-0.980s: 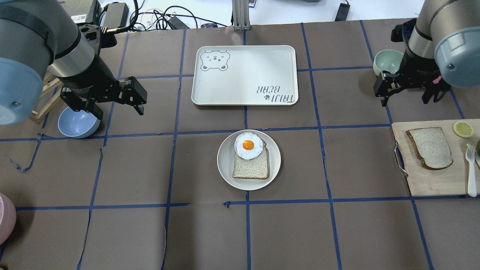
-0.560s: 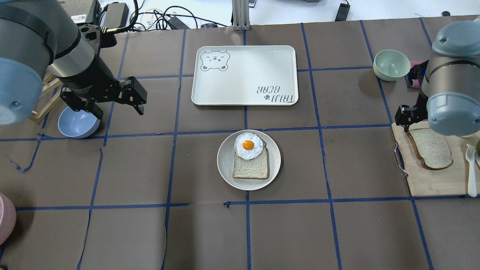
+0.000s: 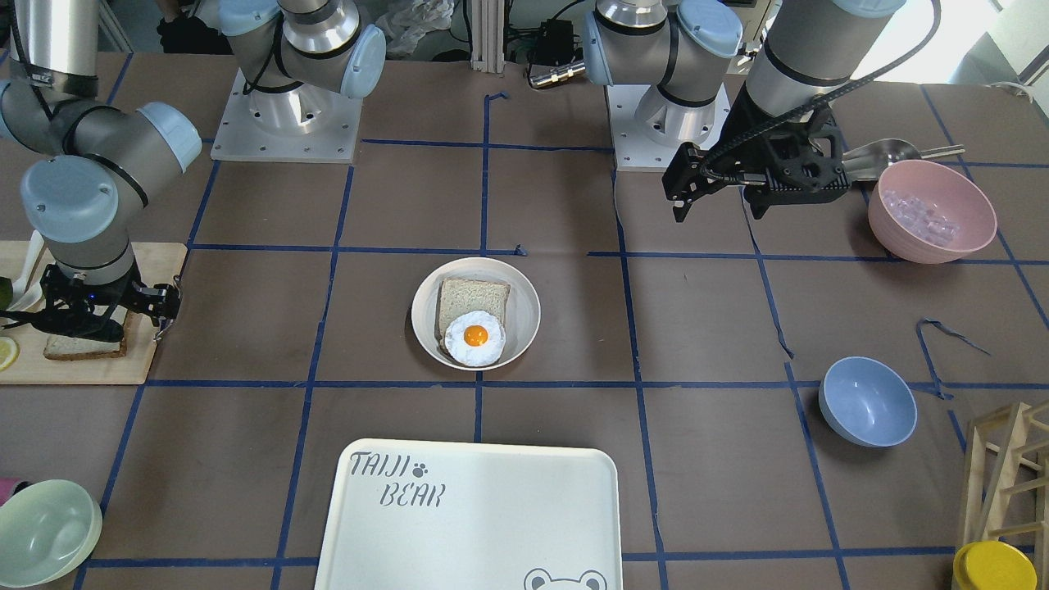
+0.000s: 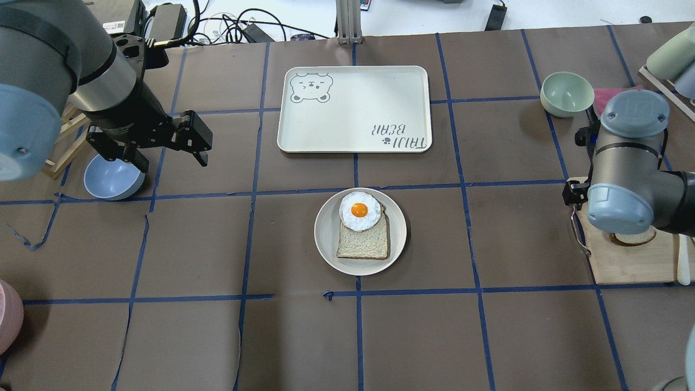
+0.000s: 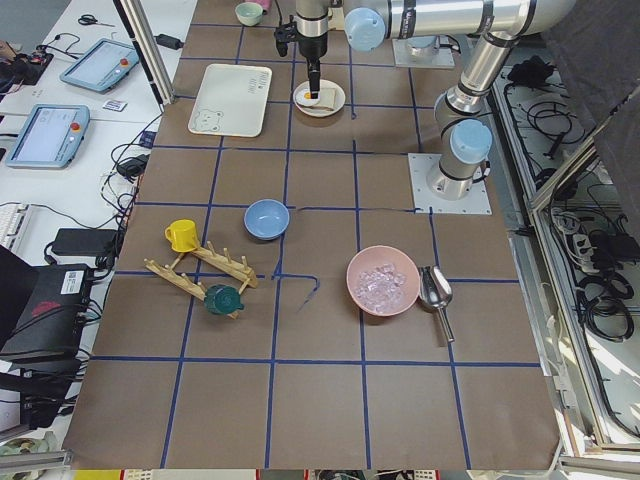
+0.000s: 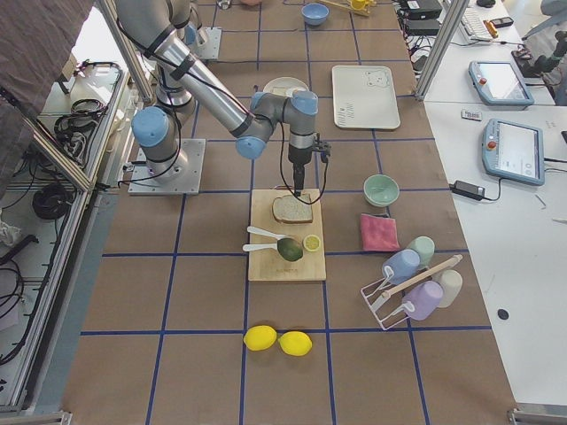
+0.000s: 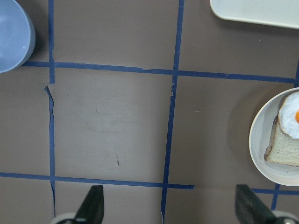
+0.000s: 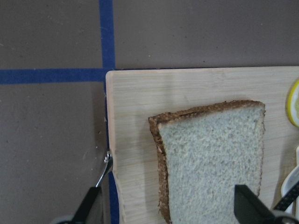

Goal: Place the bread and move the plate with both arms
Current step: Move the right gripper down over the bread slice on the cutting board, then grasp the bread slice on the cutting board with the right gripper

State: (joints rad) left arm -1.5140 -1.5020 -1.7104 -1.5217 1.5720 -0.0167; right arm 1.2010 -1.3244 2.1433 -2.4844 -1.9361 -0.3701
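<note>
The bread [image 8: 212, 158] lies flat on a wooden cutting board [image 8: 187, 88] at the robot's right end of the worktop [image 4: 488, 244], its dark crust running along the side nearest the board's metal handle [image 8: 106, 165]. The right end effector [image 8: 173, 207] hangs directly over it, pointing down at a slant with its fingers spread wide. In the right wrist view one finger [image 8: 93, 205] sits out past the crust, over the board's handle edge, and the other [image 8: 252, 205] sits over the far part of the slice, so most of the bread falls between them. The fingertips touch neither the bread nor the board. A lemon slice [image 8: 294, 109] lies on the board just beyond the bread.

The plate [image 4: 326, 233] stands near the middle of the worktop, well apart from both arms. It carries a squarer, paler slice [image 4: 362, 244] with a fried egg [image 4: 359, 210] lying on the end towards the "TAIJI BEAR" tray [image 4: 353, 108].

The left end effector [image 4: 172, 163] hovers above bare worktop beside a blue bowl [image 4: 108, 179], its fingers also spread and gripping nothing. In the left wrist view the plate shows only at the right edge.
</note>
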